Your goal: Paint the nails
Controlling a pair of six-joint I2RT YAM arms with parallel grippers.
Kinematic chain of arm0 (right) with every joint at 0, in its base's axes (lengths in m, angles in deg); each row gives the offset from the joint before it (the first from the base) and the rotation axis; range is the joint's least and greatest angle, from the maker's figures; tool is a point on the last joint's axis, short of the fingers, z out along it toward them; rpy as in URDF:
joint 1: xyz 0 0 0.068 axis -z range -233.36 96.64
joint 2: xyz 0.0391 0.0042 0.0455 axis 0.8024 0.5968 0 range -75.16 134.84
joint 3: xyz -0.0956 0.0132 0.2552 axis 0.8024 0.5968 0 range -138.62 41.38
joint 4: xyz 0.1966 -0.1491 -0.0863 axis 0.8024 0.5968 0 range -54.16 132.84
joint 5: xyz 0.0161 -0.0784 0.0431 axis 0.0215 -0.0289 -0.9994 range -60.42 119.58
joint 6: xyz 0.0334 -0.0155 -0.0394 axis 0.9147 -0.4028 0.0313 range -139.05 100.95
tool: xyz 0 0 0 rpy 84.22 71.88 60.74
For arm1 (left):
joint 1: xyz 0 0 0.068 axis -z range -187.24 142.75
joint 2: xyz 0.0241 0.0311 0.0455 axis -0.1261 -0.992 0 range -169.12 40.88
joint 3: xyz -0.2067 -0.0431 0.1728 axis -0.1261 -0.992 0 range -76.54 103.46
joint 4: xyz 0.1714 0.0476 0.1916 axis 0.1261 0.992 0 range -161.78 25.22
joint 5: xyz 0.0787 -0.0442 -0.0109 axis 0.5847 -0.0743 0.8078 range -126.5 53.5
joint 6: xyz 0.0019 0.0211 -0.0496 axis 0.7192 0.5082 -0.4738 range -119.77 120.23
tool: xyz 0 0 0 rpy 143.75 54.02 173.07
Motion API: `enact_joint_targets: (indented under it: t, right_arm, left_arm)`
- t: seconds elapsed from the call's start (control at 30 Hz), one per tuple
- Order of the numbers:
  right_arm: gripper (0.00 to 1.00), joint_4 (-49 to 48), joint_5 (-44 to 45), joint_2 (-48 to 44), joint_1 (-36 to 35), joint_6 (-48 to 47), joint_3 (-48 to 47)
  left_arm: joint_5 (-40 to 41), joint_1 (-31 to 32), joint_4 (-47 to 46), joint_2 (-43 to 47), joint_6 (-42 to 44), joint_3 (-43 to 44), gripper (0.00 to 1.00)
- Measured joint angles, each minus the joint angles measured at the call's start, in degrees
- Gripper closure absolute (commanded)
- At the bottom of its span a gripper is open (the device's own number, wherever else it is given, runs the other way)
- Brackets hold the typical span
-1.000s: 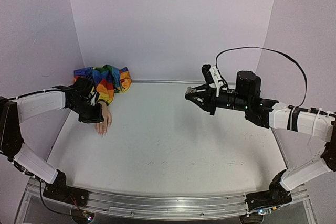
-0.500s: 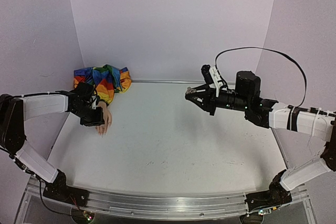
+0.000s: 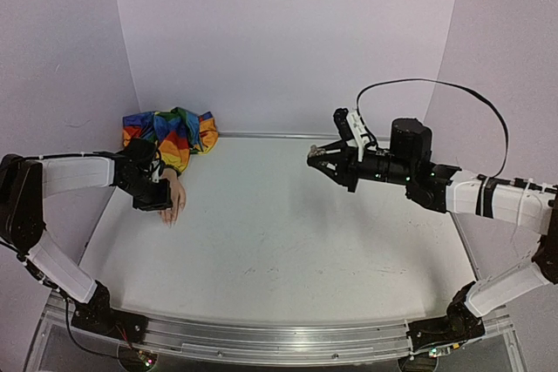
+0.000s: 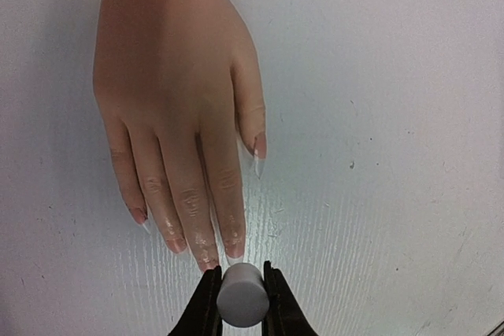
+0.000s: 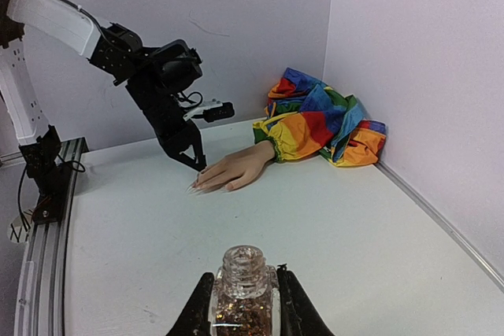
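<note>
A pale mannequin hand (image 4: pixel 173 108) lies flat on the white table at the far left, its long nails (image 4: pixel 258 151) pointing toward me, its rainbow sleeve (image 3: pixel 172 132) bunched in the back corner. My left gripper (image 4: pixel 241 297) is shut on a grey-white cap (image 4: pixel 242 295) and hovers just over the middle fingertips (image 3: pixel 168 213). My right gripper (image 5: pixel 242 304) is shut on an open glass bottle of glitter polish (image 5: pixel 242 293), held in the air at the centre right (image 3: pixel 321 159). The hand also shows in the right wrist view (image 5: pixel 234 169).
Purple walls enclose the table (image 3: pixel 288 241) at the back and both sides. A metal rail (image 3: pixel 261 337) runs along the near edge. A black cable (image 3: pixel 436 89) loops over the right arm.
My left gripper has shifted slightly toward the hand's fingertips and lowered a little. The right arm with the bottle has stayed still.
</note>
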Motion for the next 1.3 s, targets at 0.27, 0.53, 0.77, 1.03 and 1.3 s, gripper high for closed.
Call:
enact_joint_targets:
  t: [0.27, 0.53, 0.77, 1.03, 1.3]
  right_arm:
    - [1.0, 0.0, 0.0, 0.2, 0.0, 0.0, 0.0]
    - [1.0, 0.0, 0.0, 0.5, 0.0, -0.1, 0.0]
    - [1.0, 0.0, 0.0, 1.1, 0.0, -0.1, 0.0]
    - [1.0, 0.0, -0.1, 1.4, 0.0, -0.1, 0.0]
    - [1.0, 0.0, -0.1, 2.0, 0.0, -0.1, 0.0]
  left_arm:
    - [0.0, -0.5, 0.0, -1.9, 0.2, 0.0, 1.0]
    - [-1.0, -0.8, -1.2, -2.6, 0.2, 0.0, 1.0]
    - [-1.2, -1.0, -1.6, -3.0, 0.2, 0.0, 1.0]
    - [-1.4, -1.2, -1.7, -3.7, 0.3, 0.0, 1.0]
    - [-1.5, -1.4, -2.1, -3.8, 0.3, 0.0, 1.0]
